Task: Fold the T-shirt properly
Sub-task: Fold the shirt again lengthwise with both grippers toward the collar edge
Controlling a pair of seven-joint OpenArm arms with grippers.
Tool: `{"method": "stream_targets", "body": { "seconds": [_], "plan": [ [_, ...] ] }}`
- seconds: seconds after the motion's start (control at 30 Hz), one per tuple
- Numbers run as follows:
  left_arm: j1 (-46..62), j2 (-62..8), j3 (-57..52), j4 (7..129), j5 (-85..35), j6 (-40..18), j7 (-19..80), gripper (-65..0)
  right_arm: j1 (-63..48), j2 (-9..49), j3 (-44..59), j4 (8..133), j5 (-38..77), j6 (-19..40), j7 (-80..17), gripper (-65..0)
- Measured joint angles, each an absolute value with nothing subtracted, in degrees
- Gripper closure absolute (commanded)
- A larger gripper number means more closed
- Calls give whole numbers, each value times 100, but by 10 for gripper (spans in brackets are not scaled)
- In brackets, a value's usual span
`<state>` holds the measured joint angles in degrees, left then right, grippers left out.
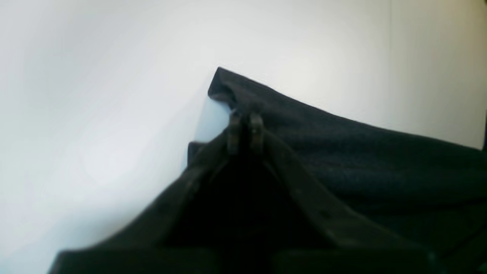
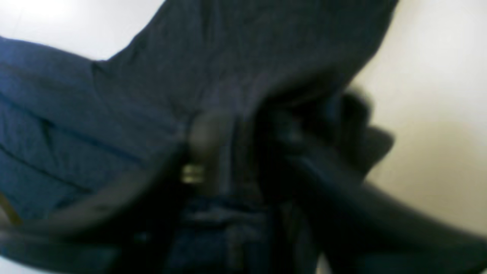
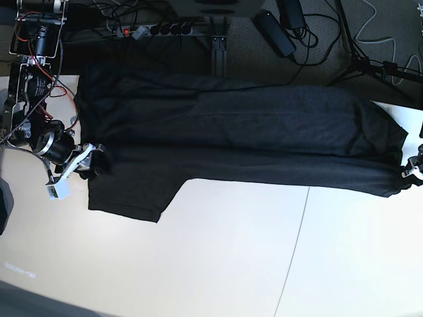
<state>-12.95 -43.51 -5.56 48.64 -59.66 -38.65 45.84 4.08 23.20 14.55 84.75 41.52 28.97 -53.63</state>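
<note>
The black T-shirt (image 3: 251, 132) lies stretched across the far half of the white table (image 3: 218, 264), plain side up, with one sleeve hanging toward the front left (image 3: 129, 198). At the shirt's right end, my left gripper (image 3: 408, 170) is shut on a fold of cloth. In the left wrist view its fingertips (image 1: 245, 127) pinch the T-shirt (image 1: 361, 152) edge well above the table. At the shirt's left edge is my right gripper (image 3: 92, 160). The right wrist view is blurred, but its fingers (image 2: 203, 139) stand apart, with the T-shirt (image 2: 228, 57) draped between and behind them.
Behind the table's far edge lie a power strip (image 3: 158, 28), a black adapter (image 3: 277, 30), loose cables and a tripod leg (image 3: 370, 65). A seam (image 3: 297, 244) runs through the tabletop right of centre. A dark object (image 3: 4, 208) sits at the left edge.
</note>
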Motion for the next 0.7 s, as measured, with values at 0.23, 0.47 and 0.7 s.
{"method": "stream_targets", "body": {
  "seconds": [0.23, 0.47, 0.7],
  "plan": [
    [-1302, -4348, -556, 4864, -5961, -3865, 4589, 0, 1125, 2320, 1651, 8464, 3811, 2897, -5227, -383],
    [-1304, -4351, -556, 4864, -5968, -3865, 4633, 0, 1680, 2327, 1691, 7216, 3409, 2893, -5124, -383],
    [-1304, -4351, -556, 4864, -5972, -3865, 4657, 0, 2023, 2335, 1691, 6003, 3229, 2891, -4803, -383]
  ]
}}
